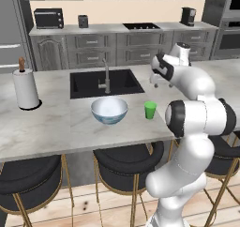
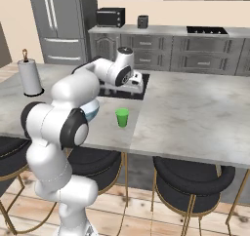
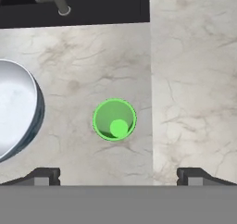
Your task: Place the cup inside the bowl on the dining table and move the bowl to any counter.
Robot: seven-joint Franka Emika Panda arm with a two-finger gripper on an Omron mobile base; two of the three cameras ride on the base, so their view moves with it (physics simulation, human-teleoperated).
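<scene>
A small green cup (image 1: 150,110) (image 2: 122,117) stands upright on the marble dining table (image 1: 47,127), just right of the wide bowl (image 1: 109,109), white inside and pale blue outside. My gripper (image 1: 156,84) hangs above and a little behind the cup, pointing down. The hand view looks straight down into the cup (image 3: 115,119), which sits between and ahead of the widely spread fingertips (image 3: 44,176) of the open gripper (image 3: 118,176). Nothing is held. The bowl (image 3: 16,107) lies at that view's left edge. In the right base view my arm hides most of the bowl (image 2: 93,109).
A black sink (image 1: 105,83) with a faucet (image 1: 107,78) lies behind the bowl. A paper towel roll (image 1: 26,87) stands at the table's left. Black stools (image 1: 126,160) line the near edge. The wall counter (image 1: 117,29) carries a toaster oven (image 1: 48,18) and a coffee machine (image 1: 188,16).
</scene>
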